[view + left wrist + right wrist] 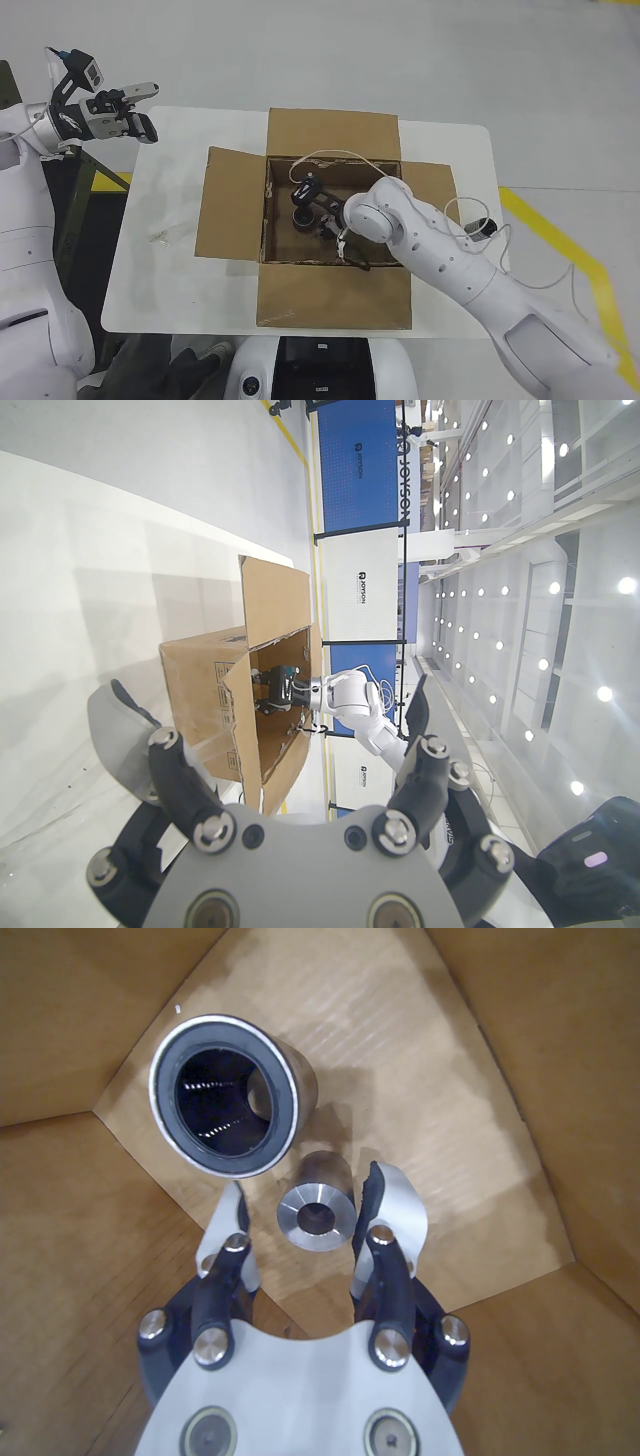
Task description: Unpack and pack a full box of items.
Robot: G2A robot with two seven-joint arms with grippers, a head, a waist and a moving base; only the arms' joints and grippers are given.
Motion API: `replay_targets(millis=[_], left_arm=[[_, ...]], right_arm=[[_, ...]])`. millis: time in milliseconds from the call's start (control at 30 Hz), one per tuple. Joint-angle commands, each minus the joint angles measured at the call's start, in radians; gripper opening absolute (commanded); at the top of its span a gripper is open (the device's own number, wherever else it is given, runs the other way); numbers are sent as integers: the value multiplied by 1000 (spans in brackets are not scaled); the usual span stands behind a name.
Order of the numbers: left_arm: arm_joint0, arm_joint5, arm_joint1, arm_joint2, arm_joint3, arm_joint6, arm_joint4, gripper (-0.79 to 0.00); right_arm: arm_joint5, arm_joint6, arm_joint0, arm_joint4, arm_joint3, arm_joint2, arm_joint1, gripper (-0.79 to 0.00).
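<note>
In the top view the right arm [450, 255] covers the middle of the box [335, 290] and hides part of its floor. The parts under the right gripper [312, 208] read as one dark clump. The arm is cut off at the lower right edge. A clear scrap [172, 236] left of the box is too small to tell. In the right wrist view, whether a finger [395, 1198] touches the sleeve [316, 1220] cannot be told.

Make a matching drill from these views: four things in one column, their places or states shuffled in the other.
1 left gripper
2 right gripper
3 large black-rimmed cylinder
4 small metal sleeve

A straddled by an open gripper
B open, outside the box
C open, inside the box
D on the box floor, outside any gripper's span

Pairs: 1-B; 2-C; 3-D; 4-A
</note>
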Motion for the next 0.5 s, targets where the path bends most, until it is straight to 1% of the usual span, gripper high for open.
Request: replay_targets(millis=[0, 67, 100, 167, 200, 300, 467], left_arm=[[0, 0, 0, 0, 0, 0, 0, 0], [0, 0, 0, 0, 0, 0, 0, 0], [0, 0, 0, 0, 0, 0, 0, 0], [0, 0, 0, 0, 0, 0, 0, 0], [0, 0, 0, 0, 0, 0, 0, 0], [0, 0, 0, 0, 0, 0, 0, 0], [0, 0, 0, 0, 0, 0, 0, 0]], right_arm=[[4, 2, -1, -4, 2, 3, -1, -566], [13, 4, -3, -9, 1, 8, -2, -622], [17, 5, -6, -9, -4, 12, -2, -690], [23, 14, -13, -22, -14, 17, 0, -739], [26, 18, -19, -29, -21, 19, 1, -785], [24, 37, -39, -43, -53, 30, 9, -785], [21, 73, -82, -74, -157, 74, 31, -785]])
